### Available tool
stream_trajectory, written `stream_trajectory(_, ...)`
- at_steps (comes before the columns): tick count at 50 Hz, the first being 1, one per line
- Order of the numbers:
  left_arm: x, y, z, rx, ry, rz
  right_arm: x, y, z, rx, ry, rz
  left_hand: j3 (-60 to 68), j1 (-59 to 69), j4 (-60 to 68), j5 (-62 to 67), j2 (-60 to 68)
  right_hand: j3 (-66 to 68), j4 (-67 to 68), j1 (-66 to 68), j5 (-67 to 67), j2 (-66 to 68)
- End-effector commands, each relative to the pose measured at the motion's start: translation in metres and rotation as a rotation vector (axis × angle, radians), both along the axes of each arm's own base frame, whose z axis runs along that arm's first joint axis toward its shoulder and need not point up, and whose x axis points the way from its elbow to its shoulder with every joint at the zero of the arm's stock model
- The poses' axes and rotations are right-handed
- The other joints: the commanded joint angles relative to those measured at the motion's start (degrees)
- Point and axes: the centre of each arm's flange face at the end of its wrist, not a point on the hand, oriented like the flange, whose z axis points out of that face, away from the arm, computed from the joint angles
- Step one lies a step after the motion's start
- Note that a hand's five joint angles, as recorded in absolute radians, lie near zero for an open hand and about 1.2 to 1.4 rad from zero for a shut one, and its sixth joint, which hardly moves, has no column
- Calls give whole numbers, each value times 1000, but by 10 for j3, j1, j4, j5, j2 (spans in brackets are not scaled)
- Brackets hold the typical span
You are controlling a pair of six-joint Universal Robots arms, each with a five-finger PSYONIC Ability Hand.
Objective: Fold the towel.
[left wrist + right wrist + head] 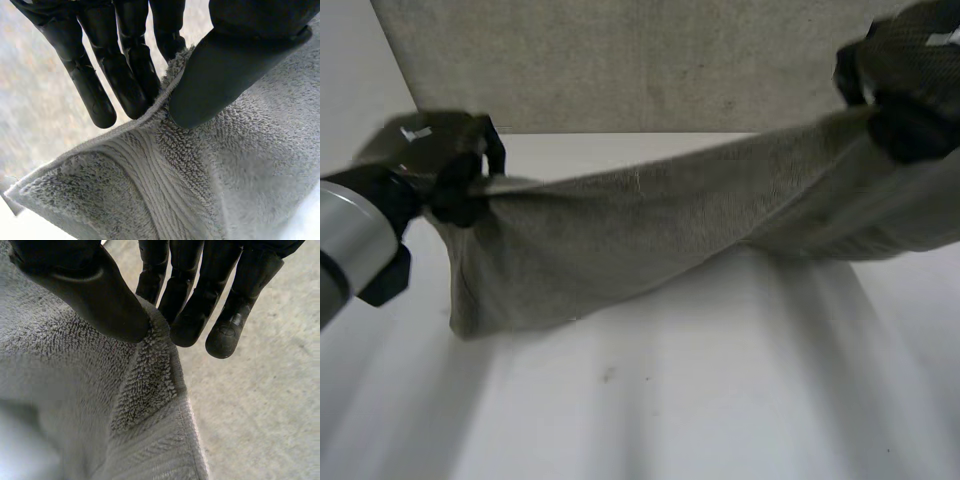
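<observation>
Above the table (720, 400), left hand (455, 165) and right hand (908, 85) each pinch the towel (650, 230) edge between fingers (127, 75) and thumb.

Mid-grey towel (650, 230), its looped pile crossed near the hem by a ribbed band (145, 190) of fine parallel lines, seen with the matt black left hand (450, 165) and right hand (905, 85), against a plain white surface (670, 400); the left arm (350, 235) is silver-grey.
</observation>
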Motion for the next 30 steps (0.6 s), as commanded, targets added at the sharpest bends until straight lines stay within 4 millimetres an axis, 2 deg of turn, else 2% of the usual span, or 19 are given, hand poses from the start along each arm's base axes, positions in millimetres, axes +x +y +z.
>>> stream_trajectory(1,1,6,11,-49,-10,-9,6,-17,5,95,61,11,103,123,102,121,103,38,33,36,33,37)
stream_trajectory(3,-5,-6,-14,23,-60,-15,10,-29,-9,141,100,14,103,123,102,121,103,38,33,36,33,37)
stream_trajectory(4,-5,-6,-14,24,-60,-15,10,-29,-10,141,101,14,103,123,102,121,103,38,33,36,33,37)
stream_trajectory(6,-12,-26,-47,118,-128,-13,19,-47,-39,214,192,34,103,123,102,121,103,38,33,36,33,37)
stream_trajectory(8,-17,-38,-61,148,-156,-16,25,-54,-52,233,241,47,103,123,102,121,103,38,33,36,33,37)
stream_trajectory(9,-17,-38,-61,148,-157,-16,32,-63,-65,247,286,51,103,123,102,121,103,38,33,36,33,37)
stream_trajectory(11,-28,-63,-80,166,-206,-18,40,-73,-79,261,327,45,103,123,102,121,103,38,33,36,33,37)
stream_trajectory(15,-37,-93,-84,129,-230,9,54,-90,-95,244,378,22,103,123,102,121,103,38,33,36,33,37)
stream_trajectory(17,-47,-121,-69,35,-218,33,65,-118,-87,140,340,-20,103,123,102,121,103,38,33,36,33,37)
stream_trajectory(18,-47,-122,-69,34,-218,33,65,-118,-87,139,340,-20,103,123,102,121,103,38,33,36,33,37)
stream_trajectory(20,-51,-134,-53,-35,-191,46,77,-142,-55,-76,227,-53,103,123,102,121,103,38,33,36,33,37)
stream_trajectory(21,-55,-144,-30,-123,-150,57,77,-142,-54,-77,227,-53,103,123,102,121,103,38,33,36,33,37)
stream_trajectory(22,-58,-151,-3,-225,-94,68,81,-150,-32,-198,143,-68,103,123,102,121,103,38,33,36,33,37)
stream_trajectory(23,-58,-151,-2,-226,-93,68,81,-150,-32,-200,142,-68,103,123,102,121,103,38,33,36,33,37)
stream_trajectory(25,-61,-158,46,-434,2,91,83,-158,9,-388,-36,-84,103,123,102,121,103,38,33,36,33,37)
stream_trajectory(26,-61,-158,47,-435,3,91,83,-158,9,-389,-37,-84,103,123,102,121,103,38,33,36,33,37)
stream_trajectory(27,-61,-157,66,-528,47,98,81,-158,27,-463,-118,-90,103,123,102,121,103,38,33,36,33,37)
stream_trajectory(28,-61,-157,66,-529,47,99,80,-155,42,-522,-180,-82,103,123,102,121,103,38,33,36,33,37)
stream_trajectory(30,-60,-156,91,-659,113,120,79,-153,48,-542,-210,-78,103,123,102,121,103,38,33,36,33,37)
